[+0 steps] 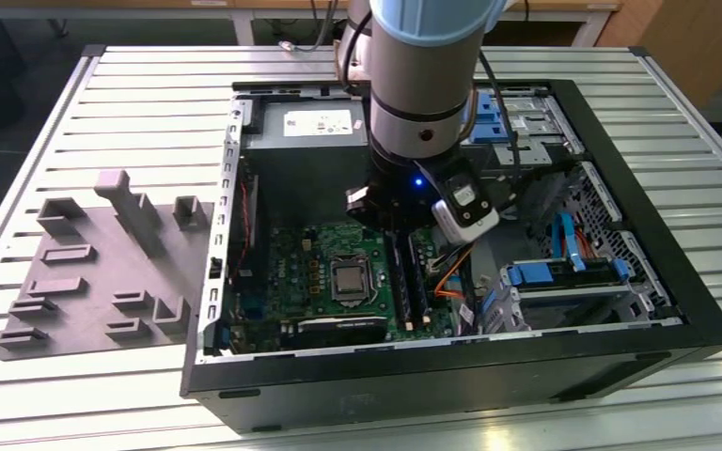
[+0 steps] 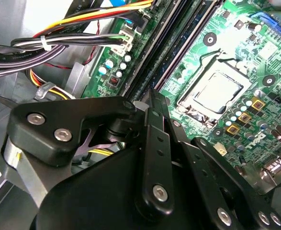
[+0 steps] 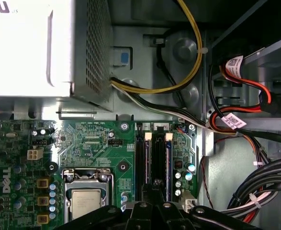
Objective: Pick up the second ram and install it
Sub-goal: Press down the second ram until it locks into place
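A robotics lab or workshop: an opened desktop computer case [image 1: 662, 319] lies on a slatted aluminium worktable [image 1: 148, 103], with wooden benches [image 1: 260, 11] along its far edge.

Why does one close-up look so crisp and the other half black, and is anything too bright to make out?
In the first wrist view the motherboard is evenly lit and sharp, while the power supply washes out white. In the second wrist view the tool looms dark in front; the processor glares pale. In the exterior view the case interior sits in the arm's shadow.
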Motion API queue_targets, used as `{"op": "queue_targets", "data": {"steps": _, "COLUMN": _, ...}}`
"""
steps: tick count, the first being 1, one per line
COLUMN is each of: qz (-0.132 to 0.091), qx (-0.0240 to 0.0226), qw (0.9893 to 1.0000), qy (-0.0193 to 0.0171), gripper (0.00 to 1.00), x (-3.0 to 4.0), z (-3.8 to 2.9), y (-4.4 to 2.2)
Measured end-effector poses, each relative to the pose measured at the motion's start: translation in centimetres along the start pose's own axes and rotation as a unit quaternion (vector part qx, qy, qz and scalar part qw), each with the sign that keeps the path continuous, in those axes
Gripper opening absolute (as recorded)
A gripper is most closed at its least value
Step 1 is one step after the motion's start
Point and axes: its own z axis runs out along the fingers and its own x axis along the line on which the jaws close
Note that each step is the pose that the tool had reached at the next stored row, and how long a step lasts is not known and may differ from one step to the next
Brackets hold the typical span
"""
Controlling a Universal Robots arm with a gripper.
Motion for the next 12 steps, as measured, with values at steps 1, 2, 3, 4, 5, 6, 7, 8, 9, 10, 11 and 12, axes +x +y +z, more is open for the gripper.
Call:
{"op": "queue_targets", "data": {"steps": 1, "qz": 0.0, "qx": 0.0001, "qw": 1.0, "qy": 0.0, "gripper": 0.11, "x": 0.0, "z": -0.01, "y": -0.06}}
{"op": "queue_targets", "data": {"steps": 2, "qz": 0.0, "qx": 0.0, "qw": 1.0, "qy": 0.0, "gripper": 0.11, "x": 0.0, "z": 0.0, "y": -0.12}}
{"op": "queue_targets", "data": {"steps": 3, "qz": 0.0, "qx": 0.0, "qw": 1.0, "qy": 0.0, "gripper": 0.11, "x": 0.0, "z": 0.0, "y": -0.18}}
{"op": "queue_targets", "data": {"steps": 4, "qz": 0.0, "qx": 0.0, "qw": 1.0, "qy": 0.0, "gripper": 0.11, "x": 0.0, "z": -0.01, "y": -0.24}}
{"op": "queue_targets", "data": {"steps": 5, "qz": 0.0, "qx": 0.0001, "qw": 1.0, "qy": 0.0, "gripper": 0.11, "x": 0.0, "z": -0.01, "y": -0.29}}
{"op": "queue_targets", "data": {"steps": 6, "qz": 0.0, "qx": 0.0, "qw": 1.0, "qy": 0.0, "gripper": 0.11, "x": 0.0, "z": -0.01, "y": -0.35}}
{"op": "queue_targets", "data": {"steps": 7, "qz": 0.0, "qx": 0.0, "qw": 1.0, "qy": 0.0, "gripper": 0.11, "x": 0.0, "z": -0.01, "y": -0.42}}
{"op": "queue_targets", "data": {"steps": 8, "qz": 0.0, "qx": 0.0, "qw": 1.0, "qy": 0.0, "gripper": 0.11, "x": 0.0, "z": -0.01, "y": -0.48}}
{"op": "queue_targets", "data": {"steps": 9, "qz": 0.0, "qx": 0.0, "qw": 1.0, "qy": 0.0, "gripper": 0.11, "x": 0.0, "z": -0.02, "y": -0.54}}
{"op": "queue_targets", "data": {"steps": 10, "qz": 0.0, "qx": 0.0, "qw": 1.0, "qy": 0.0, "gripper": 0.11, "x": 0.0, "z": -0.02, "y": -0.6}}
{"op": "queue_targets", "data": {"steps": 11, "qz": 0.0, "qx": 0.0, "qw": 1.0, "qy": 0.0, "gripper": 0.11, "x": 0.0, "z": -0.02, "y": -0.66}}
{"op": "queue_targets", "data": {"steps": 12, "qz": 0.0, "qx": 0.0, "qw": 1.0, "qy": 0.0, "gripper": 0.11, "x": 0.0, "z": -0.02, "y": -0.73}}
